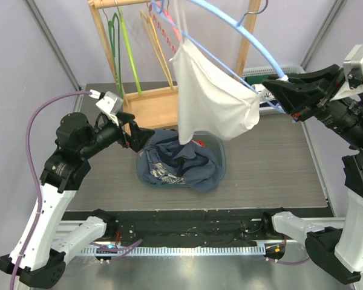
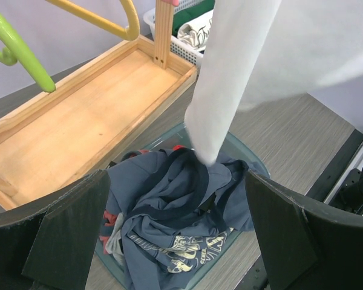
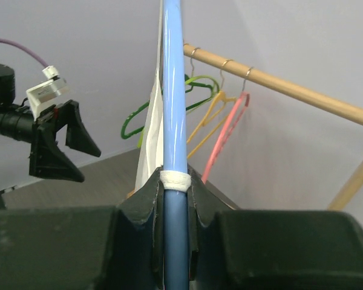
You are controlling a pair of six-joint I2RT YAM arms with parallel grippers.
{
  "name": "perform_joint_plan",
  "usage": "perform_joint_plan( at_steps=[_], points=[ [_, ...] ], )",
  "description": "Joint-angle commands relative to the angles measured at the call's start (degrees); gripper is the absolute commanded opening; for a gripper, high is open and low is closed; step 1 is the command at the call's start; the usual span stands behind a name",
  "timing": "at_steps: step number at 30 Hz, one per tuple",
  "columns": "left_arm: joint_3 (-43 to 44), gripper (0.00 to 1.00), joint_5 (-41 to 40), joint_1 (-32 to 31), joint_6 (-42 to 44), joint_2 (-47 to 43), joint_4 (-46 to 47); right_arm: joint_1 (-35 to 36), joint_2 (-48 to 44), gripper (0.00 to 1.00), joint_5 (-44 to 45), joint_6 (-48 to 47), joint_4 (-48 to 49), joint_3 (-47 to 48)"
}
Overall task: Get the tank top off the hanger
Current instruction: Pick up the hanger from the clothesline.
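Above the basket (image 1: 222, 158), tank top (image 1: 212, 99) hanging lengthwise downward, hanger (image 3: 172, 90) slanted

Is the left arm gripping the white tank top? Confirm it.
No: the left gripper has its jaws wide open, with the tank top hanging untouched ahead of them.

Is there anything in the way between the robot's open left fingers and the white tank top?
No, nothing visible. The left gripper holds its fingers open toward the hanging tank top, with only air between them. The basket of dark clothes lies lower, under that path.
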Motion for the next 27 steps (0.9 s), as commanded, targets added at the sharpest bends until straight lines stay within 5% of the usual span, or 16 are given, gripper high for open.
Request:
perform_joint_plan(
  at_steps=[1,14,19,24,27],
  points=[
    [1.36,1.00,2.74,0.66,-1.61,-1.17,2.91,-0.03,1.00,0.01,-9.34,3.38,2.52,1.13],
    [12.86,1.00,23.29,4.09,-3.71,-2.40,-1.92,-0.03,6.88,0.01,-15.76,1.98,1.20,-3.80],
    [15.33,1.00,17.88,4.26,-0.74,-2.67,-5.96,4.60,10.04,0.01,-15.86,-4.05,-3.35,-5.29],
    [19.90,1.00,9.95,4.35,6.10,0.49,-8.25,14.46,14.00,0.01,-3.58,-12.60,-11.62,-5.47],
    [18.51,1.00,10.29,4.26,9.27,1.37,-8.25,15.44,12.79,0.01,-3.37,-14.28,-10.67,-7.56]
  ],
)
